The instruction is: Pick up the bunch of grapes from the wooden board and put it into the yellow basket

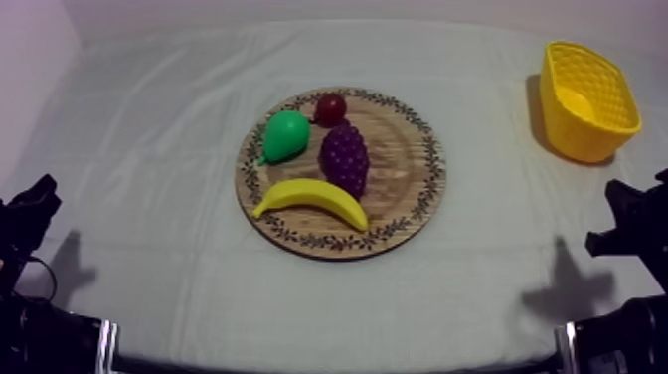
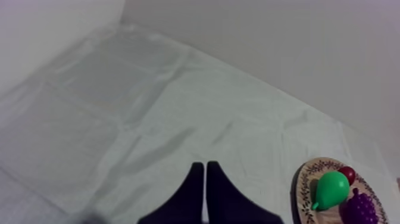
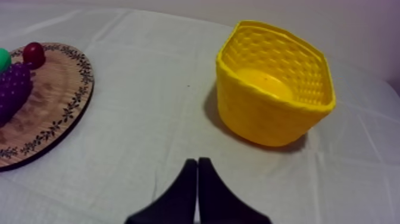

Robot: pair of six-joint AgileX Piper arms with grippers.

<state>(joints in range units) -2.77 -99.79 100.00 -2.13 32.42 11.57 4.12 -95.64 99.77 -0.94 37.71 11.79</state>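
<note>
Top view: by my reading nothing of the task is done yet. The bunch of grapes (image 1: 344, 157) lies on the wooden board (image 1: 403, 164) at mid-table, with the pear (image 1: 285, 135) just beside it, the small red fruit (image 1: 330, 107) at its far end and the banana (image 1: 310, 198) close along its near end. The yellow basket (image 1: 572, 134) stands well apart, toward the table's far right. The left arm (image 1: 30, 214) and the right arm (image 1: 628, 224) sit low at the near corners, both well away from the board. The reach, the grasp, the lift, the carry and the release all remain.

Left wrist view: the left gripper (image 2: 205, 165) has its two black fingers lying together as a narrow wedge, closed on nothing, above bare cloth. The board's edge with the pear, the red fruit and part of the grapes lies off to one side, well apart from the fingertips.

Right wrist view: the right gripper (image 3: 197, 161) is likewise closed on nothing. The basket is near ahead of it and holds no fruit. Its inside is open to view.

The surface is a grey-white cloth (image 1: 169, 129) with shallow creases and folds — soft, though flat enough under the board and the basket. Pale walls (image 2: 309, 42) close the table in behind and at the left side.
</note>
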